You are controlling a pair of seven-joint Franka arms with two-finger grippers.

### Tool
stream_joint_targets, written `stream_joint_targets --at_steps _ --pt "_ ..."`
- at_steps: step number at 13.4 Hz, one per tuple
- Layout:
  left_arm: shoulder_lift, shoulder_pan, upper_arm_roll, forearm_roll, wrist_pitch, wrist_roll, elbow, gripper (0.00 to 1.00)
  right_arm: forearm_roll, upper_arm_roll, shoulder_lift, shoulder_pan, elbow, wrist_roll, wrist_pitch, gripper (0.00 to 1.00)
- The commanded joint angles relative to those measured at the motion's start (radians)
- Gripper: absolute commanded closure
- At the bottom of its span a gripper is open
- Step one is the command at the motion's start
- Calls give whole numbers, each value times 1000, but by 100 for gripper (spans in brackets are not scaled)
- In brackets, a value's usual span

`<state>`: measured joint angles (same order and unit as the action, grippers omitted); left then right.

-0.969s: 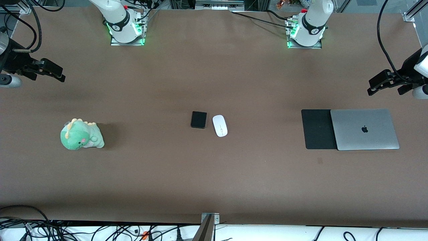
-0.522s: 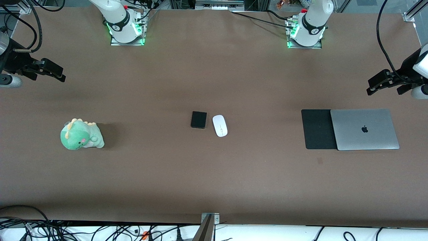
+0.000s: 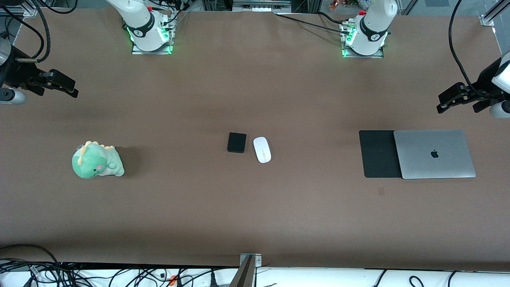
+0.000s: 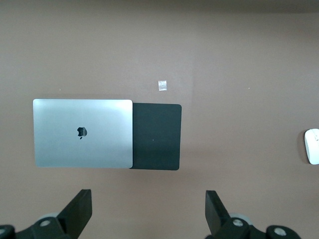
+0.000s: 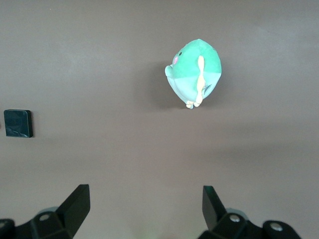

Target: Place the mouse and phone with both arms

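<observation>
Nothing has moved since the earlier frames: both arms wait, raised. The left gripper (image 3: 448, 102) hangs over bare table (image 3: 255, 207) at its own end, fingers spread, empty, near the laptop (image 3: 434, 154) and mouse pad (image 3: 378, 154). The right gripper (image 3: 65, 87) hangs likewise spread above the table near the plush dinosaur (image 3: 96, 160). The phone (image 3: 237, 142) and mouse (image 3: 262, 149) lie side by side at mid-table.

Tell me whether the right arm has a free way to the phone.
Probably yes. The right gripper hangs open over bare table; only the plush lies toward its end, off the straight path. The phone lies flat, mouse beside it.
</observation>
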<state>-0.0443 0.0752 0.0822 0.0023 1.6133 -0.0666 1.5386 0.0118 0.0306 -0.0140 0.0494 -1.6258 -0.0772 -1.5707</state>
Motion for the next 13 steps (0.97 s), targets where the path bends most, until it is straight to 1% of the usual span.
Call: stream_joint_targets --at_steps 1,4,13 --pt "-3 6 5 -21 -18 -10 -17 0 14 2 6 -2 24 2 21 0" --pt "-19 6 5 -24 -18 -54 -17 0 14 2 6 -2 24 4 23 0" --pt "-19 6 5 -24 -32 -33 -12 0 14 0 6 1 24 -7 23 0"
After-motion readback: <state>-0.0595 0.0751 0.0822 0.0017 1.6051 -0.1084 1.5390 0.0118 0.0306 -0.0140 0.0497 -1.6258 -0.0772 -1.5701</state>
